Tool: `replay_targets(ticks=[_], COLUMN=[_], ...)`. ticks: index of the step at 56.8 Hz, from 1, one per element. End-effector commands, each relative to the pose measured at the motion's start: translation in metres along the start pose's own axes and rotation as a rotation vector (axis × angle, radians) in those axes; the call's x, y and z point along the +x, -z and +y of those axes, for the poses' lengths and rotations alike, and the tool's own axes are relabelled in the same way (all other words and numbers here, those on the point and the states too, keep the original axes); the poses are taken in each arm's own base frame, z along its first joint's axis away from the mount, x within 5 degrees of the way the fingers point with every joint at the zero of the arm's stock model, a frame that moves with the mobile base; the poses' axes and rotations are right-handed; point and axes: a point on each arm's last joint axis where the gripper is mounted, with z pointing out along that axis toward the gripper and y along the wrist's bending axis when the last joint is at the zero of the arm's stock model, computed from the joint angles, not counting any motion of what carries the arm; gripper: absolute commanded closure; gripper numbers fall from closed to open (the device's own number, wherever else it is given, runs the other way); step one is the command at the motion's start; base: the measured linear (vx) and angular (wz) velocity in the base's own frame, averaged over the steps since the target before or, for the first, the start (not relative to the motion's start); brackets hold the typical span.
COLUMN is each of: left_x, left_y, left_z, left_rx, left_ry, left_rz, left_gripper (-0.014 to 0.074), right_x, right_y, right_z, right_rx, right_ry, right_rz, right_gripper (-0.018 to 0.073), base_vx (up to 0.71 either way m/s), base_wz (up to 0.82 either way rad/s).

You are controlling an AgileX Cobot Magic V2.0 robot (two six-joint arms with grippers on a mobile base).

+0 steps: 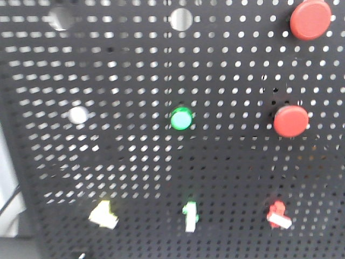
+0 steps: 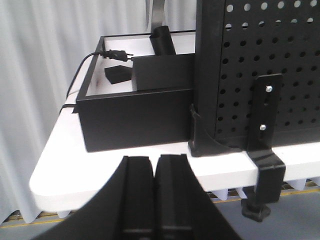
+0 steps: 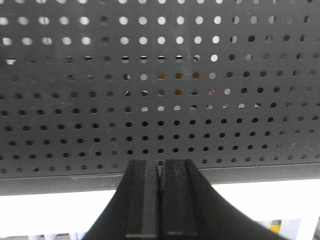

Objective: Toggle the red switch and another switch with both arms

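Black pegboard point(image 1: 161, 162) fills the front view, which is blurred. It stands upright on a white table point(image 2: 50, 167), held by a corner foot point(image 2: 205, 142) and a black clamp point(image 2: 265, 170) gripping the table edge.

An open black box point(image 2: 135, 120) sits on the table just left of the board, touching or nearly touching its edge. A cable with a plug point(image 2: 116, 54) hangs over the box's left rim.

Left gripper point(image 2: 155, 162): jaws pressed together, nothing between them. It sits off the front table edge and points at the spot where the box meets the board's left edge.

Right gripper point(image 3: 160, 167): jaws also together, empty. It faces the bare lower strip of the board, just above the table line.

Round buttons:
- Right column: two big red push buttons, upper point(image 1: 310, 19) and lower point(image 1: 291, 121).
- Centre: green button point(image 1: 181, 118).
- Left: white button point(image 1: 78, 114).
- Top row: two more pale discs, too blurred to identify.

Bottom row, small toggles:
- The red switch point(image 1: 278, 214) is at the right, directly under the lower red push button. Its white lever tip sits low and to the right.
- The pale yellow switch point(image 1: 103, 214) is at the left, under the white button. I can't tell its lever position.
- The white toggle with green point(image 1: 190, 216) stands upright between them.
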Motion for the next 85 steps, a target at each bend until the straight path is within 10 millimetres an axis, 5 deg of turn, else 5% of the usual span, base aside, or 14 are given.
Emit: replay_targets(ticks=[1, 34, 45, 58, 70, 76, 85], left_x=[-0.002, -0.002, -0.012, -0.047, -0.104, -0.132, -0.154], left_y=[0.000, 0.000, 0.002, 0.014, 0.027, 0.019, -0.003], left_z=[0.000, 0.000, 0.000, -0.001, 0.002, 0.003, 0.004], left_rx=[0.001, 0.001, 0.004, 0.032, 0.021, 0.002, 0.000], left_ry=[0.006, 0.002, 0.002, 0.100, 0.080, 0.036, 0.042], left_rz=[-0.079, -0.082, -0.174, -0.501, -0.467, -0.353, -0.240], left_gripper=[0.0594, 0.0594, 0.0594, 0.0594, 0.0594, 0.0594, 0.0594], right_x=[-0.006, -0.007, -0.023, -0.067, -0.142, -0.167, -0.181], right_y=[0.001, 0.001, 0.004, 0.020, 0.037, 0.025, 0.000], right_z=[0.000, 0.000, -0.001, -0.002, -0.004, -0.006, -0.005], right_rx=[0.004, 0.004, 0.010, -0.005, 0.042, 0.045, 0.019], right_ry=[0.015, 0.015, 0.015, -0.086, 0.092, 0.075, 0.030], right_rz=[-0.088, -0.094, -0.272, -0.579, -0.390, -0.281, -0.190], right_gripper=[0.0565, 0.0565, 0.0565, 0.0565, 0.0565, 0.0565, 0.0565], base_vx=[0.07, 0.01, 0.00, 0.00, 0.00, 0.00, 0.00], base_wz=[-0.06, -0.01, 0.00, 0.00, 0.00, 0.00, 0.00])
